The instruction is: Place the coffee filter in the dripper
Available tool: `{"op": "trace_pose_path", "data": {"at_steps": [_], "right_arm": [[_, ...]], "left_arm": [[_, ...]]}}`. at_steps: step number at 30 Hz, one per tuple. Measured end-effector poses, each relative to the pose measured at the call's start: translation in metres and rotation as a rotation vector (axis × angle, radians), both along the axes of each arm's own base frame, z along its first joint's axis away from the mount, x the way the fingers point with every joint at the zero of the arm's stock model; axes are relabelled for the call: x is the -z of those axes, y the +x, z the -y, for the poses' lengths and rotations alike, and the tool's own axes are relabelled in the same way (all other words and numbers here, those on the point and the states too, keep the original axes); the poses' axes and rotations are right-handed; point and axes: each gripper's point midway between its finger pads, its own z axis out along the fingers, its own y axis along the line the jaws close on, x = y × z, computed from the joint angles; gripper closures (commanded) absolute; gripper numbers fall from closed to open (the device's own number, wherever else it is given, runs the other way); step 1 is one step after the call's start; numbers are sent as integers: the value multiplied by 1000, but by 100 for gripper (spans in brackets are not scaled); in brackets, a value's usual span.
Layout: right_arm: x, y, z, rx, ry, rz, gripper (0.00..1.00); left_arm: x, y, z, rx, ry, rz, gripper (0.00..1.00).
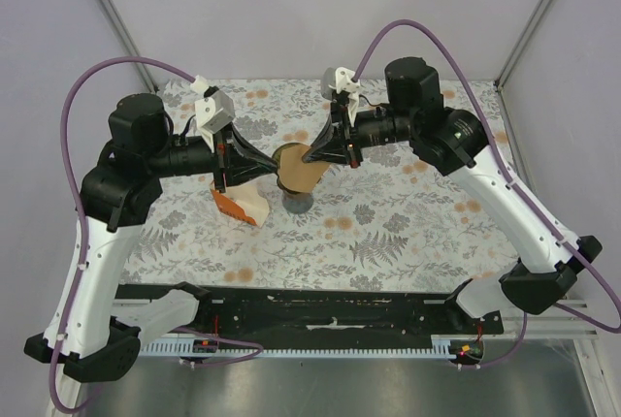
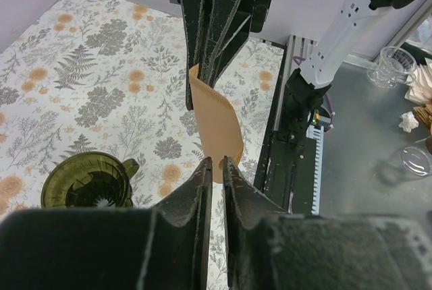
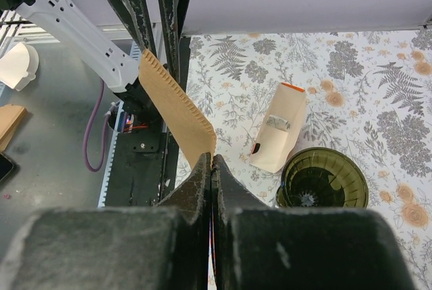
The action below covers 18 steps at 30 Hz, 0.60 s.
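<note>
The tan coffee filter hangs in the air between both grippers, above the dripper. My right gripper is shut on one corner of the filter. My left gripper stands slightly open, a narrow gap between its fingertips, with the opposite edge of the filter at that gap. The dark green dripper stands upright on a clear glass on the floral table, empty, its handle to the side. In the right wrist view the dripper sits low right.
An orange and white wedge carton lies on the table just left of the dripper, also seen as the carton. A black rail runs along the near edge. Clear cups sit on the grey bench beyond it.
</note>
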Motion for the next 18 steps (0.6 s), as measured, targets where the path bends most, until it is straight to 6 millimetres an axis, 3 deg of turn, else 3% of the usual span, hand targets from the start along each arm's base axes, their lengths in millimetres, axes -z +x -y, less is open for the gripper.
{"op": "trace_pose_path", "data": {"at_steps": [6,13,18], "right_arm": [[3,1,-1,0,-7,-9,100],[3,1,-1,1,-7,-8,100],[3,1,-1,1,-7,-8,100]], "left_arm": [[1,5,-1,-26,8,6,84],[5,3,-3,-19,26,17,71],[12,1,-5,-8,51,24,72]]}}
